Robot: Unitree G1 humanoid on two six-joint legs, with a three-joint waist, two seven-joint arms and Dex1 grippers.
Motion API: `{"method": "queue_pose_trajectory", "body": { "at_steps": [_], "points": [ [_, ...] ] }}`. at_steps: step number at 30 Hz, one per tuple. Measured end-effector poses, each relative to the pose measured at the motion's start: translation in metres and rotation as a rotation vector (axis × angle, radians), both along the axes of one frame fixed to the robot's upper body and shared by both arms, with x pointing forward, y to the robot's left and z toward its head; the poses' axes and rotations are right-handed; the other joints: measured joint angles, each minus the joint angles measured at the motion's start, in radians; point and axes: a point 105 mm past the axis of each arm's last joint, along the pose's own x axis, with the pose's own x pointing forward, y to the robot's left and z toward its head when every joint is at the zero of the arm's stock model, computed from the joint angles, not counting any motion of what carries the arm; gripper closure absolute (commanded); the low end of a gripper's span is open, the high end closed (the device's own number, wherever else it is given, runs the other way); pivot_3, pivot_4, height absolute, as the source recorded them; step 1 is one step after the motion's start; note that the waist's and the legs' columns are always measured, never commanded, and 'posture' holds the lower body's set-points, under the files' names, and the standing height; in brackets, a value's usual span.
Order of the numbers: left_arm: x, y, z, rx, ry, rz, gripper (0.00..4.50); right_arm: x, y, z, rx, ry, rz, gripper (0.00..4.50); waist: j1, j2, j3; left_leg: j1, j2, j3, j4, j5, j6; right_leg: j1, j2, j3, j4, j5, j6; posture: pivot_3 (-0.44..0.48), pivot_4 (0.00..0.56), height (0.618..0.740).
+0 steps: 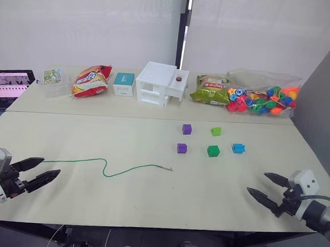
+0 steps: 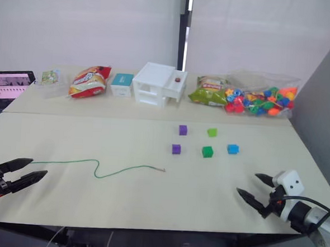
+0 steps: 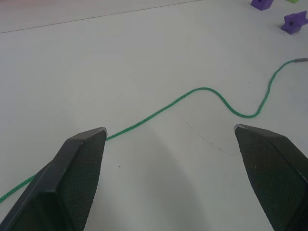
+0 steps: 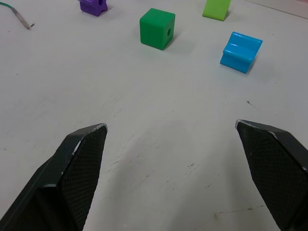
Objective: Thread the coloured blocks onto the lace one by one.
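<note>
Both my grippers, left (image 1: 38,175) and right (image 1: 265,187), gape empty; the limp lace (image 1: 107,167) I'd pinch behind its stiff tip (image 1: 168,168), blocks (image 1: 212,151) at one o'clock.

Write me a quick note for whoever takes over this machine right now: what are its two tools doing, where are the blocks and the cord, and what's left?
Left tool: open, empty, low over the table at the lace's near end.
Right tool: open, empty, near the blocks.
Lace: lies loose in a wavy line, stiff tip pointing toward the blocks.
Blocks: purple, purple, dark green, light green, blue, all loose on the table.
Done: nothing threaded.
Left: all five.
</note>
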Motion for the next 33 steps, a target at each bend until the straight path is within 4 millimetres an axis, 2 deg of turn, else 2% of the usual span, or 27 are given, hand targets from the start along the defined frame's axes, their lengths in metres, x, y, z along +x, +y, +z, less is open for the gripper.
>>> {"method": "queue_pose_trajectory", "body": {
  "at_steps": [2, 4, 7, 12, 15, 18, 26, 29, 33],
  "points": [
    [0.001, 0.000, 0.000, 0.001, -0.002, -0.002, 0.03, 0.000, 0.000, 0.000, 0.001, -0.001, -0.002, 0.00, 0.000, 0.000, 0.000, 0.000, 0.000, 0.000, 0.000, 0.000, 0.000, 0.000, 0.000, 0.000, 0.000, 0.000, 0.000, 0.000, 0.150, 0.740],
    [0.010, -0.008, 0.006, -0.002, -0.022, -0.031, 0.03, 0.001, 0.004, -0.001, 0.019, -0.014, -0.011, 0.00, 0.006, -0.001, 0.000, 0.000, 0.000, 0.000, 0.000, 0.000, 0.000, 0.001, 0.000, 0.000, 0.000, 0.000, 0.000, 0.000, 0.150, 0.740],
    [0.026, -0.036, 0.015, -0.007, -0.041, -0.139, 0.03, 0.004, 0.021, 0.004, 0.041, -0.032, 0.035, 0.00, 0.006, -0.001, 0.000, 0.000, -0.001, 0.000, 0.000, 0.000, 0.000, 0.001, 0.000, 0.000, 0.000, 0.000, 0.000, 0.000, 0.150, 0.740],
    [0.047, -0.105, 0.026, -0.030, -0.056, -0.404, 0.03, 0.003, 0.056, 0.018, 0.046, -0.039, 0.181, 0.00, 0.003, -0.001, 0.000, 0.000, -0.001, -0.001, 0.000, 0.000, 0.000, 0.001, 0.000, 0.000, 0.001, 0.000, 0.000, 0.000, 0.150, 0.740],
    [0.052, -0.153, 0.010, -0.015, 0.010, -0.614, 0.03, 0.003, 0.077, 0.019, 0.024, -0.007, 0.298, 0.00, 0.002, -0.001, 0.000, -0.001, -0.001, -0.001, 0.001, 0.000, 0.000, 0.001, 0.000, 0.000, 0.000, 0.000, 0.000, 0.000, 0.150, 0.740],
    [0.058, -0.181, -0.004, 0.057, 0.044, -0.763, 0.03, 0.003, 0.087, 0.018, 0.007, 0.017, 0.350, 0.00, 0.000, -0.001, 0.000, -0.001, -0.001, -0.001, 0.001, 0.000, 0.000, 0.000, 0.001, 0.000, 0.001, 0.000, 0.000, 0.000, 0.150, 0.740],
    [0.097, -0.222, -0.017, 0.211, 0.032, -0.989, 0.03, -0.004, 0.103, 0.021, -0.029, 0.034, 0.393, 0.00, 0.007, -0.002, 0.001, -0.004, -0.002, -0.002, 0.007, 0.000, 0.001, 0.001, 0.000, 0.000, 0.000, 0.000, 0.000, 0.000, 0.150, 0.740],
    [0.103, -0.230, -0.020, 0.248, 0.043, -1.041, 0.03, -0.006, 0.106, 0.024, -0.032, 0.017, 0.384, 0.00, 0.004, -0.002, 0.001, -0.004, -0.002, -0.002, 0.009, -0.002, 0.004, 0.001, 0.000, 0.000, 0.001, 0.000, 0.000, 0.000, 0.150, 0.740],
    [0.109, -0.252, -0.028, 0.314, 0.065, -1.124, 0.03, -0.010, 0.108, 0.019, -0.009, 0.023, 0.337, 0.00, 0.004, -0.002, 0.001, -0.006, -0.003, -0.002, 0.017, -0.007, 0.012, 0.001, 0.000, 0.000, 0.005, 0.000, 0.001, 0.000, 0.150, 0.740]
  ]
}}
